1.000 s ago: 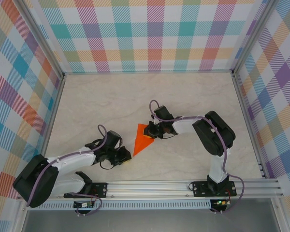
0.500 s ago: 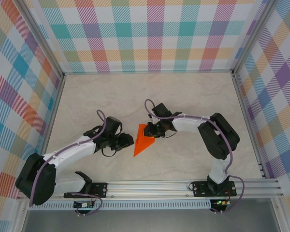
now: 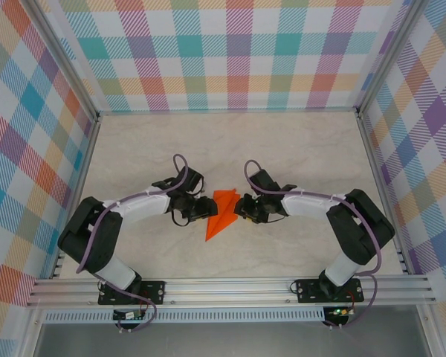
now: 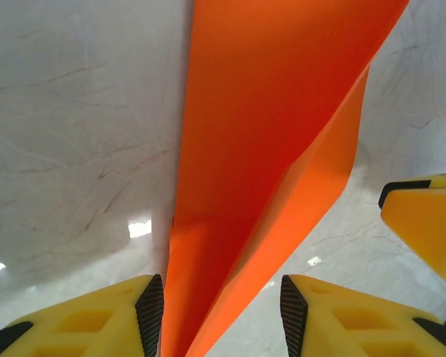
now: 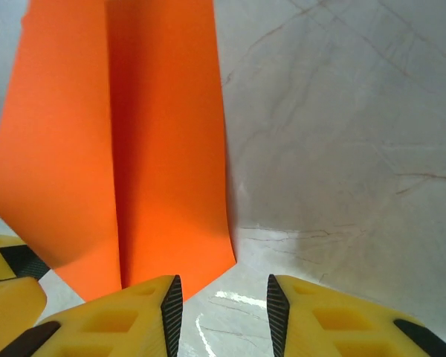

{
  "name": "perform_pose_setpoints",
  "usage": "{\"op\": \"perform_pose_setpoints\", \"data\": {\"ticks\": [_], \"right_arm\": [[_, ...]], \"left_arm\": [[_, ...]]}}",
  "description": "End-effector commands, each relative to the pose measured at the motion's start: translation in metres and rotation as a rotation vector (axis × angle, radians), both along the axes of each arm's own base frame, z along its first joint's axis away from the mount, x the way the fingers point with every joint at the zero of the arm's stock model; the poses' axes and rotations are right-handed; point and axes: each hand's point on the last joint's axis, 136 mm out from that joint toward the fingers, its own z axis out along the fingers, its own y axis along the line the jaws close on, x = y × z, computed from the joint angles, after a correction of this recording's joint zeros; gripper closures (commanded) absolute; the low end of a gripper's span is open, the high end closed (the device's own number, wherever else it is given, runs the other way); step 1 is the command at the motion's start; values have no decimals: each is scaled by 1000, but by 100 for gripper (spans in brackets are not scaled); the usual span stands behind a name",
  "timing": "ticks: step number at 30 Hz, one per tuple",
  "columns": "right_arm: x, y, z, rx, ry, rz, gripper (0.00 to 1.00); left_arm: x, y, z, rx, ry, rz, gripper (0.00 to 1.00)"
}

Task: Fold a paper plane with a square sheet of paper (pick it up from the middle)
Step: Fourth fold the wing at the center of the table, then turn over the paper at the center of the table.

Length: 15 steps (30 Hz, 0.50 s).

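On the pale marbled table, a little toward 6 o'clock of its middle:

Paper plane, count one. Bright orange narrow dart. In the top view its tip points to 7 o'clock and its wide end lies toward 12 to 1 o'clock. A lengthwise crease shows in both wrist views. It rests on the table surface.

Grippers, count two, one on each arm, with yellow fingers and black pads.

Left gripper: at 9 o'clock of the plane, reaching toward 3 o'clock. Its jaws stand partly apart. In the left wrist view the plane runs down between the two pads. The paper lies close against the 9 o'clock pad, and bare table shows before the 3 o'clock pad. It clamps nothing.

Right gripper: at 3 o'clock of the plane, reaching toward 9 o'clock. Its jaws are partly apart, with bare table in the gap between them. In the right wrist view a corner of the plane's wide end lies just above its 9 o'clock finger. It grips nothing.

The two grippers face each other across the plane, close together.

Enclosure, count one: checked walls at 9, 12 and 3 o'clock. A metal rail at 6 o'clock carries both arm bases. It holds the table, the plane and the arms.
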Motion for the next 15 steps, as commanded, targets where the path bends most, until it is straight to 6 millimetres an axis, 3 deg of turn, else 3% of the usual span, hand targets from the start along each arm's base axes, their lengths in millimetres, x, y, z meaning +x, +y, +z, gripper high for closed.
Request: {"op": "perform_pose_setpoints", "data": {"ticks": [1,15], "right_arm": [[7,14,5,64,1,-32,63],[8,23,-9,89,34,-36,67]], "left_arm": [[3,3,-5,23,21,-31,53],[5,0,-22,45,67,-40,60]]}}
